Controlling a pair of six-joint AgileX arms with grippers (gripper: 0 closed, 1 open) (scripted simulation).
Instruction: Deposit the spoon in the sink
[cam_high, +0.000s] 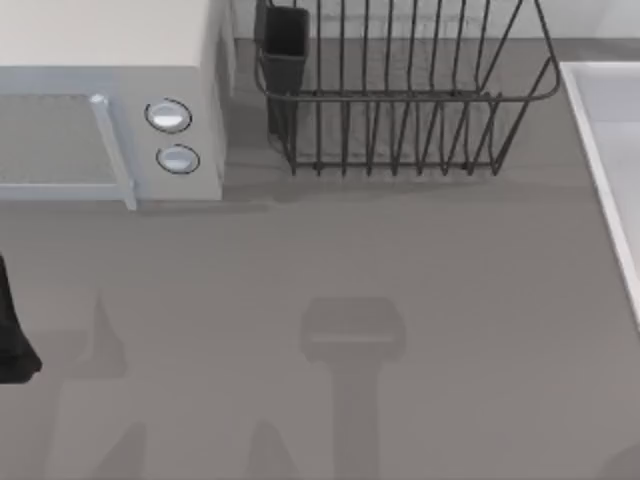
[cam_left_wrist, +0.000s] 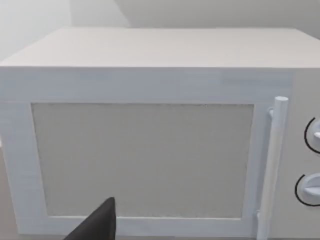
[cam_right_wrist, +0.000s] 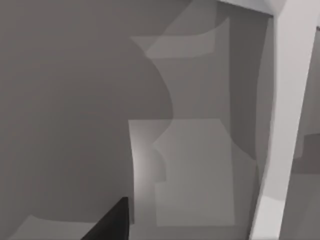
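Presumably the spoon is light, stiff, slippery (best pinched mid-handle); neither hand's grip can be told, sink (cam_high: 600, 150) at the frame's right.

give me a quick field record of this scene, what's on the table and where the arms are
microwave: far left of the table, door shut, two round knobs
dish rack: far middle, dark wire, dark cup at its left end
sink: right edge, pale raised rim
left arm: dark part at the left edge, facing the microwave
spoon: not located
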